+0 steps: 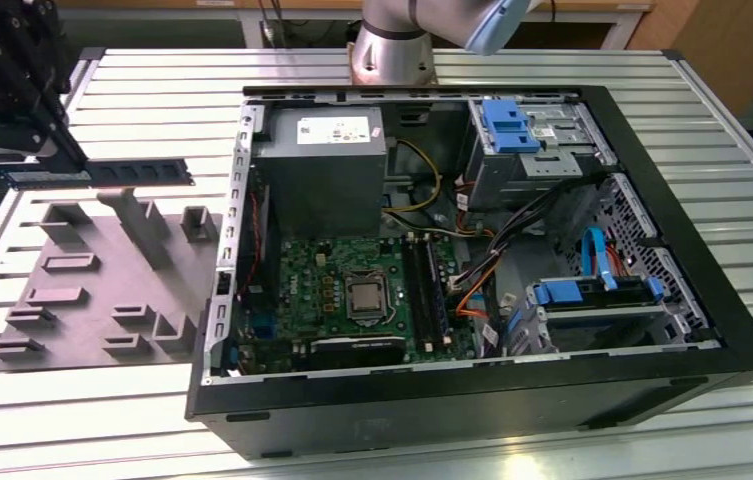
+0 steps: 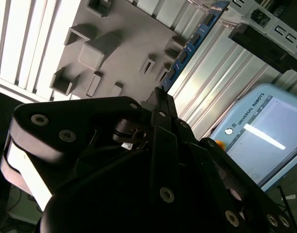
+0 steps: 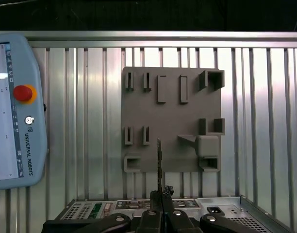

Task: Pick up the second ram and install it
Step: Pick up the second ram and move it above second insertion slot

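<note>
1. Ribbed aluminium table [image 1: 163, 90] beneath everything, pale slats across the whole exterior view.
2. On it, toward the exterior view's right, open black computer case [image 1: 483, 410] lying on its side, with a grey power supply [image 1: 316, 150], a green motherboard [image 1: 316, 290] and blue drive brackets [image 1: 507, 125] inside.
3. Just beside the case, on the exterior view's left, pale grey moulded tray [image 1: 89, 265] flat on the table, studded with upright blocks and shallow slots.
4. In the first wrist view, light blue teach pendant [image 3: 12, 73] with a red button, lying on the table near the tray, apart from it.
5. At the exterior view's upper left, black pincer [image 1: 80, 166] hanging by the tray's far edge, closed on the second ram [image 1: 136, 172].
6. Second ram itself: slim dark stick, gripped about mid-length, standing on its long edge and level, both ends free; outside the case, well apart from the motherboard; clear of the tray's blocks.
7. Mid-motherboard, square silver processor [image 1: 365, 295], with long dark memory slots [image 1: 426, 290] just beside it on the exterior view's right.
</note>
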Robot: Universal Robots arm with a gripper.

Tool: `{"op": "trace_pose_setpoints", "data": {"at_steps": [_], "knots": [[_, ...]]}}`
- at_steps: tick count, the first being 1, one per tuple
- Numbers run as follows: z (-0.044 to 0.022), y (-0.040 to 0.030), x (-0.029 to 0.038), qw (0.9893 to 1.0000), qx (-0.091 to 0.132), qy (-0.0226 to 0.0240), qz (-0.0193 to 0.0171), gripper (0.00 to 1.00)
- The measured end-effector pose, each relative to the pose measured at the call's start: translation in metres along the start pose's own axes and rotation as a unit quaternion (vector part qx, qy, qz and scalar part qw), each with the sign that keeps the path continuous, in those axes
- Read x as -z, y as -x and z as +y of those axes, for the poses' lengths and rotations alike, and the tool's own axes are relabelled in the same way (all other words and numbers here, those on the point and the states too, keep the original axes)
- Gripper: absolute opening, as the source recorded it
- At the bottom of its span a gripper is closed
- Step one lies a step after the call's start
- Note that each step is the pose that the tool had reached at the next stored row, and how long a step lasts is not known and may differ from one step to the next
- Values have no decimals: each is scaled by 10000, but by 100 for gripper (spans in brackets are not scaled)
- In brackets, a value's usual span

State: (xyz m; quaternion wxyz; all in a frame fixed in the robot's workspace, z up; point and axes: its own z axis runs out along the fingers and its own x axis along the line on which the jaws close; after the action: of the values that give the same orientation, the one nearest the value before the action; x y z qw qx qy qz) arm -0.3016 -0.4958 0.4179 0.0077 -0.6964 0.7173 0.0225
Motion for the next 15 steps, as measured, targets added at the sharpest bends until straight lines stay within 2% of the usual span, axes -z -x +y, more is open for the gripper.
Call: {"op": "trace_pose_setpoints", "data": {"at_steps": [15], "knots": [[-149,7,3,10000,0,0,0,11]]}}
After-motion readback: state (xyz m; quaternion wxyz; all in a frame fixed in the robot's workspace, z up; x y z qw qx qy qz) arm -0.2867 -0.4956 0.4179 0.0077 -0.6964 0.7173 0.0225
